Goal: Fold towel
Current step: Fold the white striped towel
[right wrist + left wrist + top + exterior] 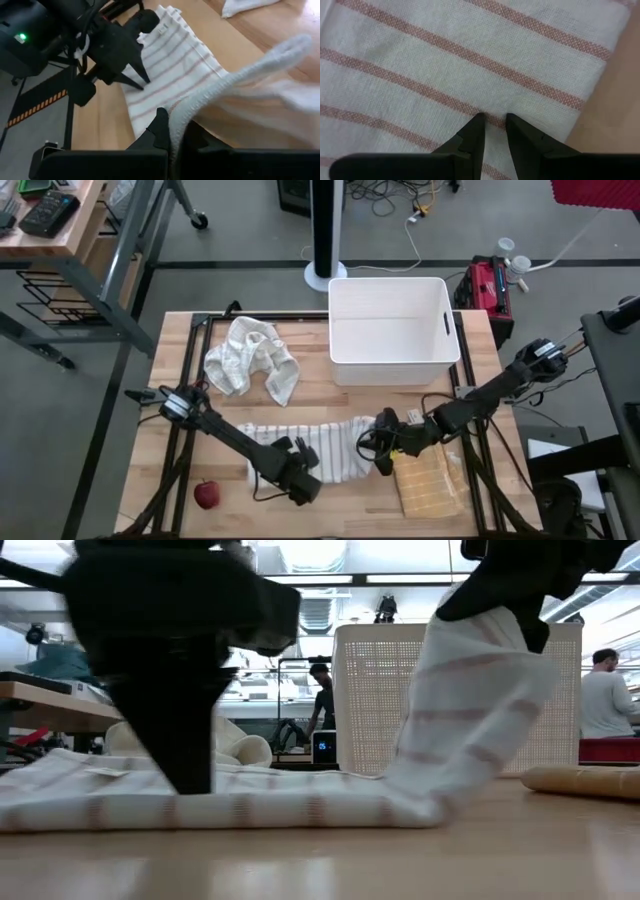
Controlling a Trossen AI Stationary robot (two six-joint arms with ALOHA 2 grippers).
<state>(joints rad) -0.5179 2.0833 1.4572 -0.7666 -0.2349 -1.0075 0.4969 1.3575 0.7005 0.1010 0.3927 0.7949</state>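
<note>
While the wooden tabletop (175, 390) carries everything, its biggest load is the white bin (392, 330) at the far edge, right of centre. Near the front edge lies the striped towel (322, 452), spread flat between the two arms, with its right end lifted off the wood. A crumpled white cloth (252, 358) sits left of the bin, well apart from the towel. A folded tan cloth (428, 484) lies by the front right corner, just beside the towel's raised end. The left gripper (300, 465) presses its tips down on the flat left part of the towel, jaws narrowly parted with nothing pinched between them. The right gripper (381, 442) holds the towel's right end up above the wood, jaws closed on the cloth's edge; from table height that end hangs as a sloping sheet. A red apple (207, 495) rests near the front left corner, apart from the towel.
</note>
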